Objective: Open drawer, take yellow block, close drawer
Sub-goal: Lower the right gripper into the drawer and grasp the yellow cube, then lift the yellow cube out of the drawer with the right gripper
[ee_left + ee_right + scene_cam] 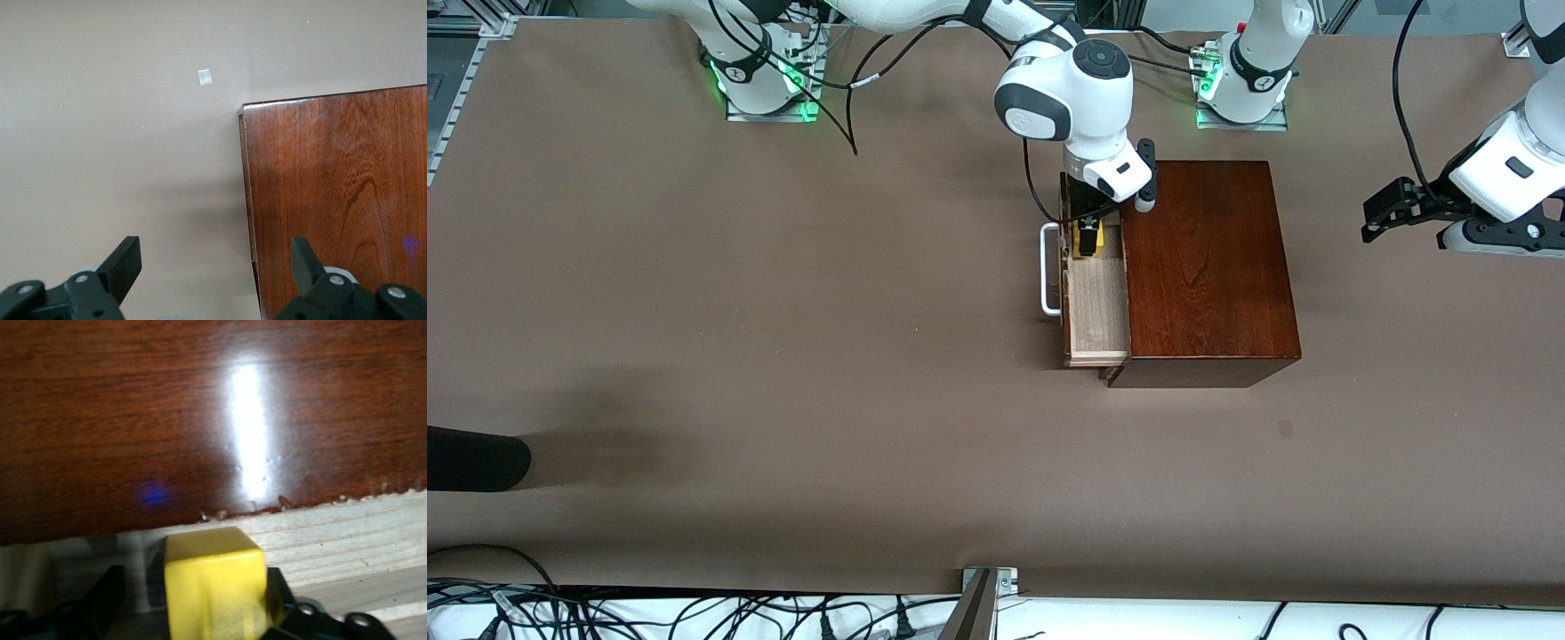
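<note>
Open drawer (1096,302) of wooden box (1209,267), near table's (694,356) robot-side edge. Inside, at its robot-side corner: yellow block (1089,240), straddled by right gripper (1087,238), grip unconfirmed. Probably light, rigid, smooth; best pinched on flat sides. Left gripper (210,263) spread, waiting beside box.

The brown table (783,356) carries the wooden box (1205,267), toward the left arm's end, its drawer (1096,302) pulled open.

A brown table covering (783,356) spreads across the whole work surface. A black rounded object (471,458) juts in at the edge near the right arm's end, casting a soft shadow. Tangled black cables (649,613) lie on a white strip along the edge nearest the front camera. A small pale square mark (205,77) sits on the covering near the wooden box's corner.
</note>
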{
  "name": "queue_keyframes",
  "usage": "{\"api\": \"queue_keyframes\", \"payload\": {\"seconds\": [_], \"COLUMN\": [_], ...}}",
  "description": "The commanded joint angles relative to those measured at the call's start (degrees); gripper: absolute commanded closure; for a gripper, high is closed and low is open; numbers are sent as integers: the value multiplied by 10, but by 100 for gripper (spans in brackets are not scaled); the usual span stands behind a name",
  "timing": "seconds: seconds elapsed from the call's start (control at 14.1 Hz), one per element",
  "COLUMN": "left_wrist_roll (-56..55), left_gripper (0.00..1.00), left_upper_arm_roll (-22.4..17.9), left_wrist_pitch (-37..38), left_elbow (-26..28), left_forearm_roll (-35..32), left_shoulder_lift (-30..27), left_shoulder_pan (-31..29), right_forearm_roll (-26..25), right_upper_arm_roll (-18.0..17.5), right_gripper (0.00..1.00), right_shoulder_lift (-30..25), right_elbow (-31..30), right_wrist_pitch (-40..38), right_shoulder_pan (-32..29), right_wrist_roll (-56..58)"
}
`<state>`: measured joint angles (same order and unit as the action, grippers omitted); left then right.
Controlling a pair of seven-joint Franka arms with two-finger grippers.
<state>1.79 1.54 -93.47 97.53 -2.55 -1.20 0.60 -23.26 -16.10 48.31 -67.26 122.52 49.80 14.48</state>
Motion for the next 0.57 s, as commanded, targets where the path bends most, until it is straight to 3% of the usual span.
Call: {"api": "queue_keyframes", "payload": {"seconds": [0.0,0.35,0.5], "left_wrist_roll": [12,13,14], "left_gripper": [0,0,0], "left_upper_arm_roll": [0,0,0], "left_wrist_pitch": [14,14,14], "left_elbow": [-17,-18,-18], "left_forearm_roll": [12,11,11], "left_shoulder_lift": [6,6,6], "left_shoulder_pan": [1,2,2], "right_forearm_roll": [-9,-6,21], "right_upper_arm_roll": [6,2,2], "right_gripper": [98,100,100], "right_shoulder_lift": [6,1,-9], "right_elbow": [20,55,87], "right_wrist_pitch": [-1,-39,-81], "right_shoulder_pan": [4,1,1], "right_wrist_roll": [1,-2,-2]}}
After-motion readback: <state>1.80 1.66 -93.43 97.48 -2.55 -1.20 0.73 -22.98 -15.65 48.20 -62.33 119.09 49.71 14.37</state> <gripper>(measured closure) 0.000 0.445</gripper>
